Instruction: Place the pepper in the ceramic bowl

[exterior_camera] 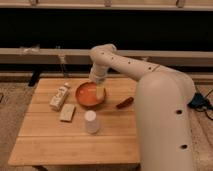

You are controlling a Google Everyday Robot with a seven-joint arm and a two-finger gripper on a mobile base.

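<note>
camera view first, nearest things up front: your arm (pixel 162 115) fills the right foreground, its big white column rising beside the wooden table (pixel 60 145). on the near half of the boards stands an upturned white cup (pixel 91 121), alone, apart from the rest. just behind and to the picture's left of it lies a small pale block (pixel 67 112), and behind that a little carton (pixel 59 97) set at an angle.

now the piece that matters. the pepper (pixel 125 103) lies flat on the table, not in the bowl and not held, near the ceramic bowl (pixel 80 96) on its picture-right side, between the bowl and your arm's column. its long axis runs on a diagonal, the near end pointing toward the bowl, the far end slanting up and to the right.

and look where the gripper (pixel 100 92) is: hanging down from the wrist over the right part of the bowl, close above the rim. so the pepper sits to the right of the gripper and a touch nearer the camera, close by but clearly apart. whether the gripper is spread or closed, you cannot tell from here.

my read: the pick is not yet made. you would need a short shift right, with the wrist turned to cross that diagonal.
</note>
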